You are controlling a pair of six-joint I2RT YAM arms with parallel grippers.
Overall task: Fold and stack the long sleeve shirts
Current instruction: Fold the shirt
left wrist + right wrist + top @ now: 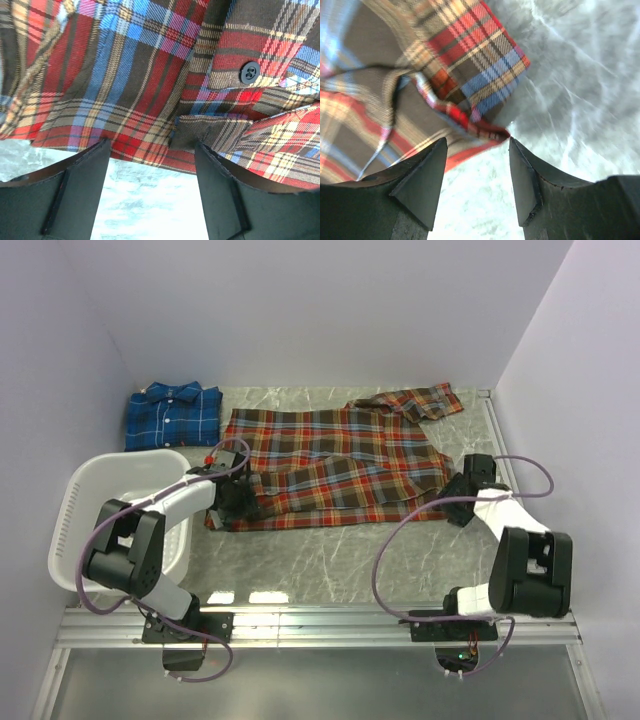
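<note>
Hem of red-orange plaid shirt [150, 75] just ahead of left gripper [151, 150] and right gripper [477, 145], both spread apart, empty; we'd pinch evenly.

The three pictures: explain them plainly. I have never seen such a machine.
Two robot arms are bolted at the near edge of a table; each ends in a two-finger hand. The wide picture looks down from above and behind them. The close-ups come from cameras on the wrists; the dark wedges at the bottom are each hand's own fingers. A red plaid shirt lies spread out, a blue shirt sits folded at the far left, and a white basket stands near left. The left hand and right hand are open at the red shirt's near edge, gripping nothing.
</note>
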